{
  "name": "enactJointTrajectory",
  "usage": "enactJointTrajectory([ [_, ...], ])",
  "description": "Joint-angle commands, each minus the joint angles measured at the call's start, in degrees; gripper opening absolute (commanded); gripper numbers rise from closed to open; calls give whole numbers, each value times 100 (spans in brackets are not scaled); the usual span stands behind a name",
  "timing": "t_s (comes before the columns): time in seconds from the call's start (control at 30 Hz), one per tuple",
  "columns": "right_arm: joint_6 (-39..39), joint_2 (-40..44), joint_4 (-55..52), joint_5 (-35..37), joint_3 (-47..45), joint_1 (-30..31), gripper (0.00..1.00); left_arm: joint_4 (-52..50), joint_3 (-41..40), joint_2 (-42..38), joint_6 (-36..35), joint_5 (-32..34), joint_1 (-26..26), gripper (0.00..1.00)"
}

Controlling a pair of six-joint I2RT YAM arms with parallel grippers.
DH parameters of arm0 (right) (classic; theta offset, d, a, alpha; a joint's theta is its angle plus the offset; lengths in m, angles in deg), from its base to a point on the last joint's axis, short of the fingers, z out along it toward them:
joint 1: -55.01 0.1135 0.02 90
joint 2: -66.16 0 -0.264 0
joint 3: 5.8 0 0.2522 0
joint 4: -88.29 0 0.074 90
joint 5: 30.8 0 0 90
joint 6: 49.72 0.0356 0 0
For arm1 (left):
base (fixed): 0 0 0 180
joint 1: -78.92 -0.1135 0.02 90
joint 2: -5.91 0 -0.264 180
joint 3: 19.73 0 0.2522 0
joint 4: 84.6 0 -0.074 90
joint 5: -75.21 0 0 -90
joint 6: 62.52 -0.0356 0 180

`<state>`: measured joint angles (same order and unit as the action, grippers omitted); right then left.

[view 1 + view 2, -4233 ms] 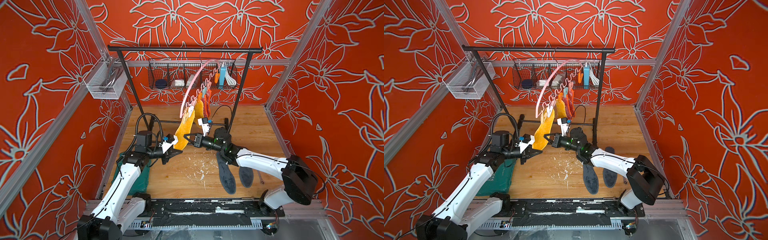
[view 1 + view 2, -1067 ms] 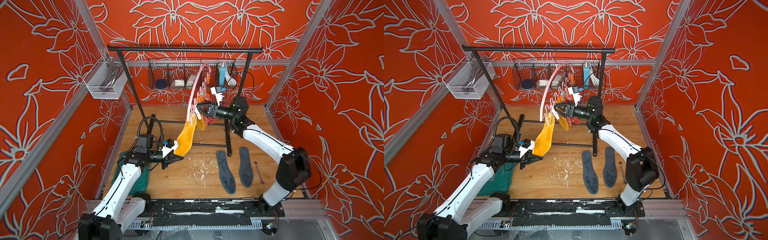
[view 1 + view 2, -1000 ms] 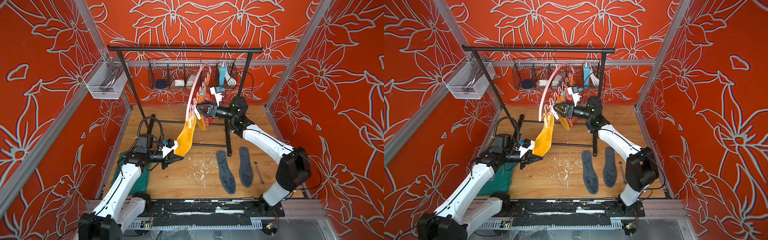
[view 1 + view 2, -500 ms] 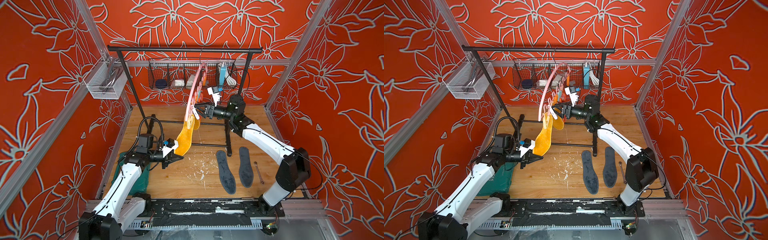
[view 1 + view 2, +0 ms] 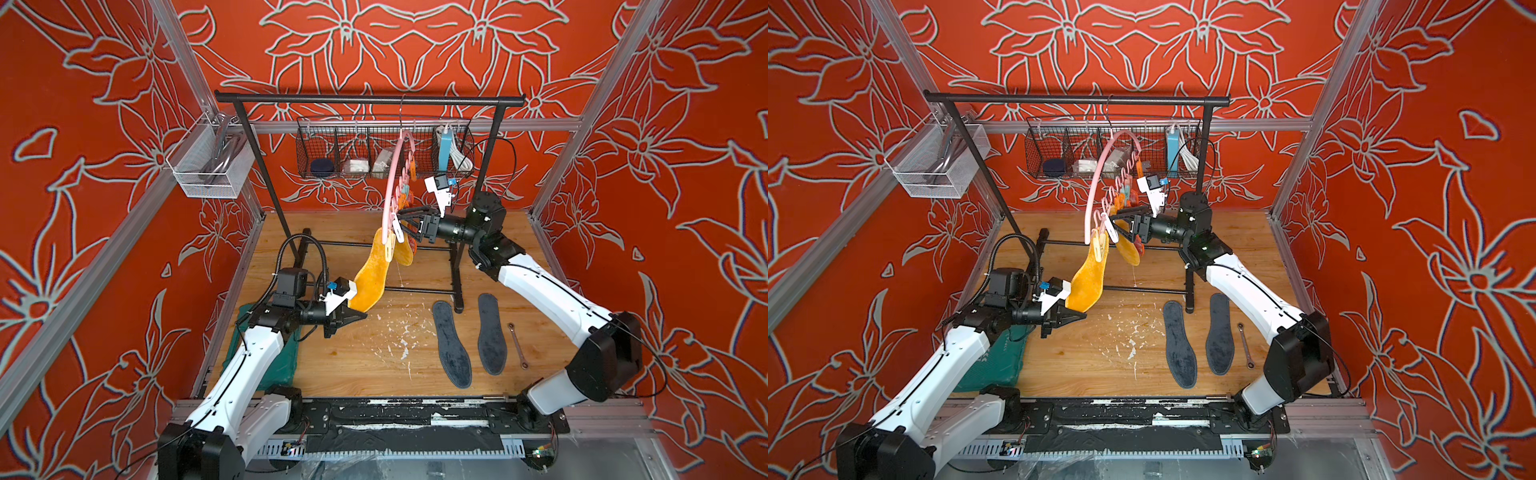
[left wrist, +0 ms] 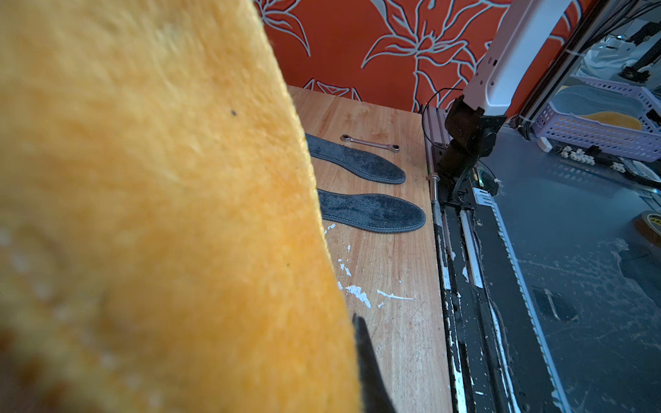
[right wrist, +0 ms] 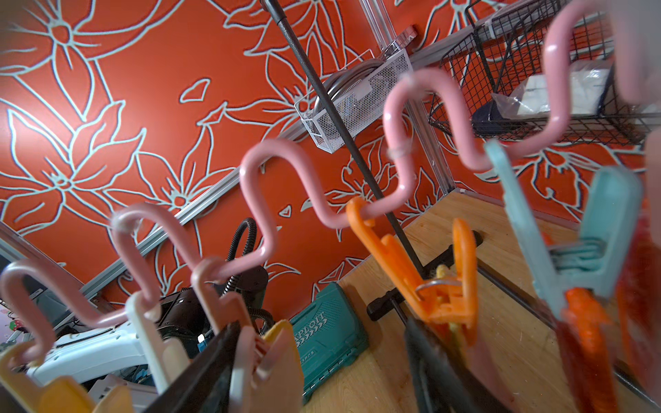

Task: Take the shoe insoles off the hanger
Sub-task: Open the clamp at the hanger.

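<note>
Mustard insole (image 5: 372,276) slants from the hanger (image 5: 388,187) down to the left gripper (image 5: 357,316), clamped on its lower end; right gripper (image 5: 402,223), jaws apart, brackets a clothespin (image 7: 264,364) above.

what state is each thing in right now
left gripper: shut on the held yellow insole's lower end
held yellow insole: clipped at its top, stretched at a slant
other yellow insole: clipped, hanging free
red-pink insoles: clipped, hanging
dark grey insoles: off the hanger, flat on the table
hanger: hooked on the black rack, tilted
right gripper: open, a pink clothespin between its jaws
</note>
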<state>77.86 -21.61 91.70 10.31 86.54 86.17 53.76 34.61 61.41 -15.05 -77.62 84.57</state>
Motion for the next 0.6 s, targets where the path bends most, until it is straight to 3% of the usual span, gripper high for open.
enactJointTrajectory([
  [0.0,-193,133,-165,-80,55,6,76,-69,-75,12,-94,-43,33,0],
  [0.2,-146,137,-485,340,73,-26,73,-44,-108,-13,-89,-20,34,0],
  [0.37,-73,182,-263,315,-62,-40,66,3,-84,59,-58,121,41,0],
  [0.57,-37,291,26,152,-172,-40,67,125,-128,75,-29,214,68,0],
])
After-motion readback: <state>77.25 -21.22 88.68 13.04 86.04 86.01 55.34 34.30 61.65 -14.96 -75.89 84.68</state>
